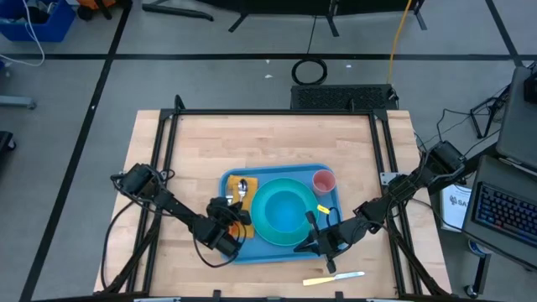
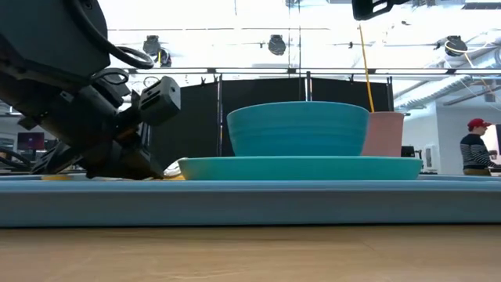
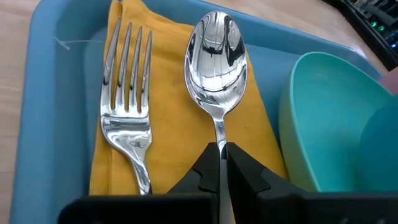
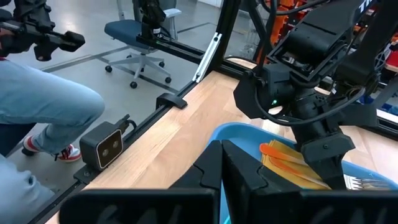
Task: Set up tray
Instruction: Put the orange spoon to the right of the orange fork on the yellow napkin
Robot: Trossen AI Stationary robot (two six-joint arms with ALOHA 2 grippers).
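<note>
The blue tray (image 1: 327,252) (image 2: 250,202) lies mid-table and holds a teal plate (image 2: 301,168) with a teal bowl (image 1: 281,212) (image 2: 297,127) on it, and a pink cup (image 1: 324,180) (image 2: 385,133). A yellow napkin (image 3: 174,118) lies in the tray's left part, with a fork (image 3: 127,106) and a spoon (image 3: 216,56) (image 1: 242,187) on it. My left gripper (image 3: 221,163) (image 1: 235,216) is low over the napkin, shut on the spoon. My right gripper (image 4: 221,152) (image 1: 309,242) hovers over the tray's near right part, shut and holding nothing. My left gripper pinches the spoon's handle (image 3: 220,138) between its two fingers, just behind the spoon's bowl. The fingers come from the table's near side, slanting down and along the handle. The spoon's bowl lies face up over the napkin; whether it touches the napkin cannot be told.
A knife with a yellow handle (image 1: 334,278) lies on the bare wood near the table's near edge, right of centre. A small yellow tag hangs on my right arm's cable, above the tray. A black frame (image 1: 277,111) runs round the table. A person's legs (image 4: 37,118) show beyond the left edge.
</note>
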